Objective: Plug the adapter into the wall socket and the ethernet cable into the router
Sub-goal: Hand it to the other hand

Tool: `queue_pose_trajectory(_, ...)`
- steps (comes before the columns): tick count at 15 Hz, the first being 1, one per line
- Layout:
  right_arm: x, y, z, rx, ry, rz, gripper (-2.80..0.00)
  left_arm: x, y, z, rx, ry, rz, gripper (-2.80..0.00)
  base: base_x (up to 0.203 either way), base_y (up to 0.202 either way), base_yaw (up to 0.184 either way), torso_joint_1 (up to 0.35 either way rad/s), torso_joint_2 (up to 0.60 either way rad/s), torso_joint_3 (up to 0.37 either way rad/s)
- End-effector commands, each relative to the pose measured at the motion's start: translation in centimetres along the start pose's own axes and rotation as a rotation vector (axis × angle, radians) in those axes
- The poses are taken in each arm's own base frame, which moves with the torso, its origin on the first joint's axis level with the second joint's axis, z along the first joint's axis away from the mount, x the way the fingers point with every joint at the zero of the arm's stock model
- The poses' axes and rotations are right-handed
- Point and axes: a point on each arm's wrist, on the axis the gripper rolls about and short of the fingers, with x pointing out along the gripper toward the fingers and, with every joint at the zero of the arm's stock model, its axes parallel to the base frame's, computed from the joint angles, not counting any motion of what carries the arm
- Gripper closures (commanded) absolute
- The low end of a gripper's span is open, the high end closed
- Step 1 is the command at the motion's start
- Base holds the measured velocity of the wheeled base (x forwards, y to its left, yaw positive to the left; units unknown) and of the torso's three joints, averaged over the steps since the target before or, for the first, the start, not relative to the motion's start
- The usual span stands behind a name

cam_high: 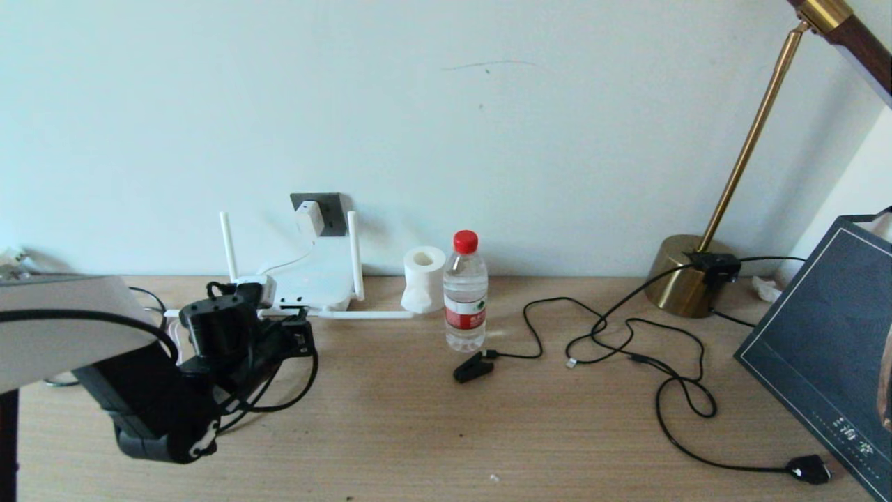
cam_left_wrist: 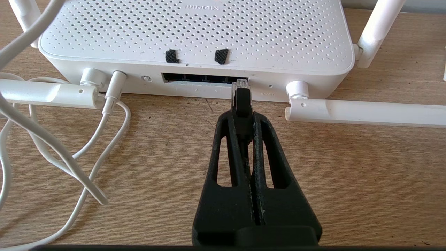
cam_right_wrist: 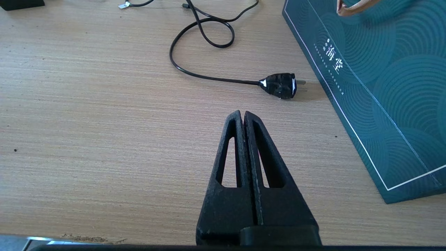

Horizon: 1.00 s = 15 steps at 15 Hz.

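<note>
The adapter (cam_high: pixel 309 217) already sits in the wall socket (cam_high: pixel 327 213), directly behind the router (cam_high: pixel 311 286), so I judge the first half of the task done. What is left is the ethernet cable (cam_left_wrist: pixel 241 99): my left gripper (cam_left_wrist: pixel 242 116) is clamped on its black boot, and the clear tip stands right at the router's dark port row (cam_left_wrist: pixel 204 78), at the end of that row farthest from the white power lead (cam_left_wrist: pixel 113 91) plugged into the same edge. I cannot tell whether the tip has entered a port or only touches the opening; I would say it is not yet seated, since much of the clear part shows outside.

The plug looks small and stiff, clear plastic ahead of a black sleeve, pointing straight at the router's edge.

My right gripper (cam_right_wrist: pixel 244 116), well away from the router, hangs over bare table (cam_right_wrist: pixel 104 122) near a black two-pin plug (cam_right_wrist: pixel 280 85), jaws pressed together on nothing.
</note>
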Motion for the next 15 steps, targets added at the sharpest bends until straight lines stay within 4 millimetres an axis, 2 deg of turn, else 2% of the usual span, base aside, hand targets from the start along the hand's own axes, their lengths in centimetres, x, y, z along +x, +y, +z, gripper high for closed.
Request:
queue_pose_trajectory(1, 0.00, 0.01, -0.01, -0.001, 0.003, -0.001, 0.00, 0.00, 0.00, 0.07, -0.001, -0.006, 0.002, 0.00, 0.000, 0.000, 0.000, 0.000, 0.00, 0.000)
queue_pose_trajectory(15, 0.00, 0.00, -0.01, 0.000, 0.002, 0.000, 0.00, -0.15, 0.08, 0.27, -0.003, -0.011, 0.005, 0.00, 0.000, 0.000, 0.000, 0.000, 0.00, 0.000)
